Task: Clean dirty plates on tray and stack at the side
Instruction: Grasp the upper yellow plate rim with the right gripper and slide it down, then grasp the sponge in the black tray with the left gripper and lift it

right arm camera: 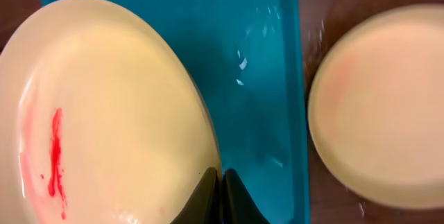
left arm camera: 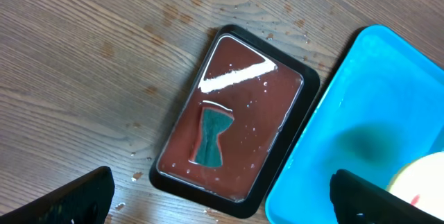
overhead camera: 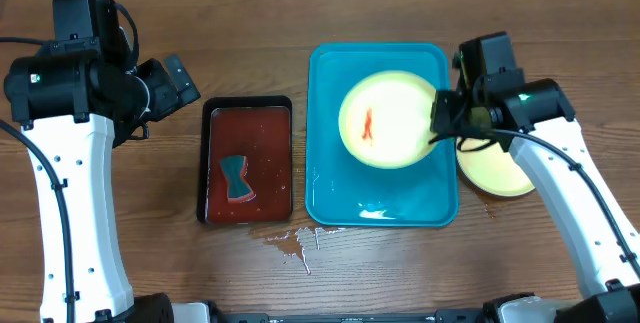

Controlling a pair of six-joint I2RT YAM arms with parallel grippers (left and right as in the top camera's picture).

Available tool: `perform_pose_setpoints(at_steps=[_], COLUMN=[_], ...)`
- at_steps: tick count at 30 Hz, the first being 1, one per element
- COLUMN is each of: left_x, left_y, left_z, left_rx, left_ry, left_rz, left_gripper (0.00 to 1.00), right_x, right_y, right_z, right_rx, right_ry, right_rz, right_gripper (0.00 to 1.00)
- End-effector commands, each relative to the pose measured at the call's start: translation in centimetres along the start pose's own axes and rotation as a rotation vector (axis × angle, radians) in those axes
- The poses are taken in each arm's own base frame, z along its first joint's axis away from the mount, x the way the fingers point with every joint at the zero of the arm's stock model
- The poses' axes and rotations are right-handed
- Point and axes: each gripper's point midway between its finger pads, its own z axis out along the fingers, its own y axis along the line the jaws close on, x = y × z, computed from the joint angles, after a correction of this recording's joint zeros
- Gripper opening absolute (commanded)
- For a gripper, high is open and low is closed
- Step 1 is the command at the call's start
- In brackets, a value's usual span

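Right pincer clenched on the smeared plate at its rim; left pincer released (holding nothing). Keep your lift level and clear the tray rim.

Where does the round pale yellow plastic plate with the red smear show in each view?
Overhead: the red-smeared pale yellow plate lies in the upper half of the turquoise rectangular plastic tray.
Left wrist: a sliver of the plate at the bottom right corner.
Right wrist: it fills the left half.
Shared landmark: the tray, in all three.
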Motion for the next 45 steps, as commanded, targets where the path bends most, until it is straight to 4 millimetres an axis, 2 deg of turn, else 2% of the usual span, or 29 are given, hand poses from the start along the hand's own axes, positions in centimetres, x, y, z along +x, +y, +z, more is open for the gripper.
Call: perform_pose_setpoints(at_steps=[1, 4, 6, 8, 10, 12, 14, 16, 18, 20, 22, 26, 27, 29, 32, 37, 40, 45], left_x=[-0.3, -0.3, -0.3, -0.3, -0.2, -0.2, 0.2, 1.2, 2.1, 3.3, 4.7, 7.3, 8.3, 9.3, 10.7, 13.0, 14.2, 16.0], left_y=[-0.1, -0.1, -0.1, -0.1, -0.3, -0.3, -0.9, -1.9, -2.8, -3.6, -3.8, -2.1, -1.4, -1.0, 0.0, 1.6, 2.4, 3.6], left_z=[-0.4, -0.4, -0.4, -0.4, -0.4, -0.4, -0.5, -0.6, -0.6, -0.4, 0.3, 3.3, 5.0, 7.2, 10.9, 16.1, 18.3, 21.5], left_rx=[0.012, 0.012, 0.012, 0.012, 0.021, 0.023, 0.057, 0.12, 0.173, 0.199, 0.173, -0.022, -0.082, -0.115, -0.15, -0.163, -0.163, -0.16], left_ry=[-0.014, -0.014, -0.014, -0.014, -0.009, -0.008, 0.014, 0.065, 0.099, 0.138, 0.178, 0.24, 0.261, 0.278, 0.29, 0.289, 0.282, 0.278], left_rz=[0.004, 0.004, 0.004, 0.004, 0.003, -0.001, 0.0, 0.004, 0.07, 0.162, 0.231, 0.291, 0.284, 0.283, 0.242, 0.16, 0.148, 0.148], left_gripper=[1.0, 1.0, 1.0, 1.0, 1.0, 1.0, 1.0, 1.0, 1.0, 0.91, 0.88, 0.85, 0.85, 0.84, 0.83, 0.73, 0.67, 0.63], right_x=[3.1, 5.3, 7.0, 8.3, 8.9, 8.8, 8.5, 8.2, 7.6, 6.6, 5.5, 3.9, 3.7, 3.8, 4.4, 5.3, 5.4, 5.3], right_y=[-1.1, -1.7, -0.9, -0.1, -0.3, -1.0, -0.6, 0.1, 0.4, 0.8, 1.3, 2.2, 2.4, 2.3, 2.1, 1.6, 1.6, 1.7], right_z=[2.6, 6.0, 9.2, 10.9, 11.7, 11.8, 11.7, 11.2, 10.0, 8.5, 6.7, 2.9, 1.8, 0.9, 0.6, 0.8, 0.8, 0.8], right_rx=[0.052, 0.053, -0.026, -0.092, -0.088, -0.053, -0.07, -0.098, -0.097, -0.1, -0.108, -0.145, -0.155, -0.162, -0.159, -0.14, -0.14, -0.141], right_ry=[0.096, 0.112, 0.101, 0.097, 0.082, 0.065, 0.061, 0.064, 0.063, 0.045, 0.012, -0.066, -0.09, -0.104, -0.088, -0.048, -0.046, -0.05], right_rz=[0.102, 0.145, 0.131, 0.115, 0.091, 0.077, 0.03, -0.042, -0.077, -0.094, -0.096, -0.102, -0.104, -0.105, -0.103, -0.1, -0.1, -0.097], right_gripper=[0.04, 0.04, 0.04, 0.04, 0.04, 0.04, 0.05, 0.21, 0.24, 0.24, 0.24, 0.25, 0.25, 0.25, 0.25, 0.25, 0.25, 0.26])
